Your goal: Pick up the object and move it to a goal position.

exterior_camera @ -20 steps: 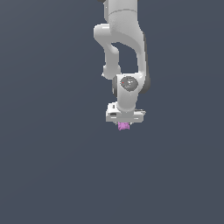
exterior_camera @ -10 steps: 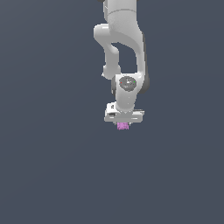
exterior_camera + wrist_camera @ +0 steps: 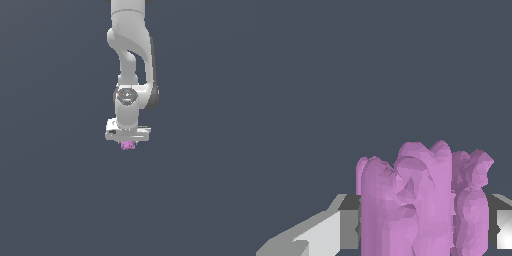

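The object [image 3: 128, 145] is a tiny pink-purple lumpy block. In the exterior view it sticks out just below my white gripper [image 3: 128, 142], which hangs from the arm in mid-frame. In the wrist view the object [image 3: 423, 202] fills the space between my two fingers [image 3: 321, 235], whose grey and white tips press on both its sides. The gripper is shut on the object. No goal marker shows in either view.
A plain dark grey-blue background surrounds the arm in both views. No other objects, containers or edges show.
The arm and gripper have shifted slightly toward the exterior view's left, carrying the object along. The grip is unchanged.
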`<move>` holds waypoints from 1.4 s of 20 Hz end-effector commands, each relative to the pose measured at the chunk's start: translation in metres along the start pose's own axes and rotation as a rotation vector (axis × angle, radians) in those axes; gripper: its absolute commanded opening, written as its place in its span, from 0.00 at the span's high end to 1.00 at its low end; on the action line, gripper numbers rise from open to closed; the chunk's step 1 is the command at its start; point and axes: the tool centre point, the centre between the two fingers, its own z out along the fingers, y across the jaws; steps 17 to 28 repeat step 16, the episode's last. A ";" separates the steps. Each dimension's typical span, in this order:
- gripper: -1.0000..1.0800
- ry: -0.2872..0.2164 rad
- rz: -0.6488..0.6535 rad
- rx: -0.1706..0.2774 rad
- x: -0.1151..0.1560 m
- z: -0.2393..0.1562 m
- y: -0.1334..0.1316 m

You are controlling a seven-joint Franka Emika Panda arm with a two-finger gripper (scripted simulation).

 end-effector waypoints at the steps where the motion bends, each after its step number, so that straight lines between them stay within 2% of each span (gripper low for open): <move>1: 1.00 0.000 0.001 0.000 0.005 -0.002 0.027; 6: 1.00 0.000 0.000 0.000 0.014 -0.005 0.073; 12: 1.00 -0.001 0.000 0.000 0.021 -0.007 0.103; 28: 1.00 -0.001 0.000 0.000 0.023 -0.008 0.108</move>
